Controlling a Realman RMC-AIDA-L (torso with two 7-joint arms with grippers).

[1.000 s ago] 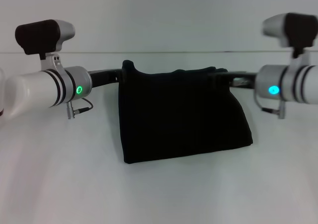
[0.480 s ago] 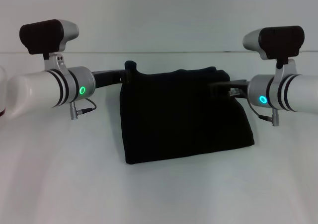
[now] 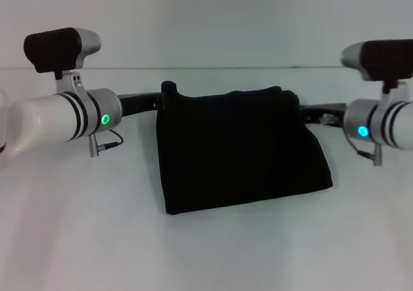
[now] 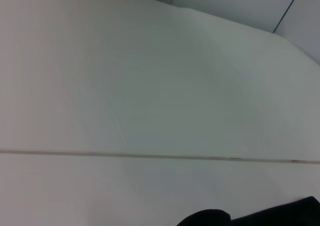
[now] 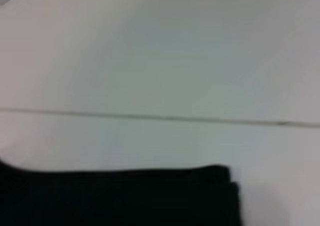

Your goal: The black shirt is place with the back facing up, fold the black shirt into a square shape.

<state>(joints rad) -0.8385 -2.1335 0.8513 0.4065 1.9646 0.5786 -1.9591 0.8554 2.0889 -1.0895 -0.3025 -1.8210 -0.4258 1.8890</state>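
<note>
Lying between both grippers, the large plain black soft fabric shirt (image 3: 242, 149) runs its long top edge straight from the left gripper (image 3: 166, 97) to the right gripper (image 3: 303, 113), lower hem resting on the white table (image 3: 206, 252). Left one appears clamped on its upper corner; the right one's grip I cannot tell. Shirt lies inboard of each, about equally near.

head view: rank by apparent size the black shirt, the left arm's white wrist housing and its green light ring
1. Folded black fabric shirt, largest.
2. Left arm's white cylindrical wrist housing; it sits nearer the camera, so it looks inflated.
3. Small green light ring, smallest.

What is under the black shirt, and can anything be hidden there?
The black shirt lies folded on the white table. Only the table shows around it. The left hand and right hand meet its far corners. Anything beneath the fabric is covered.
</note>
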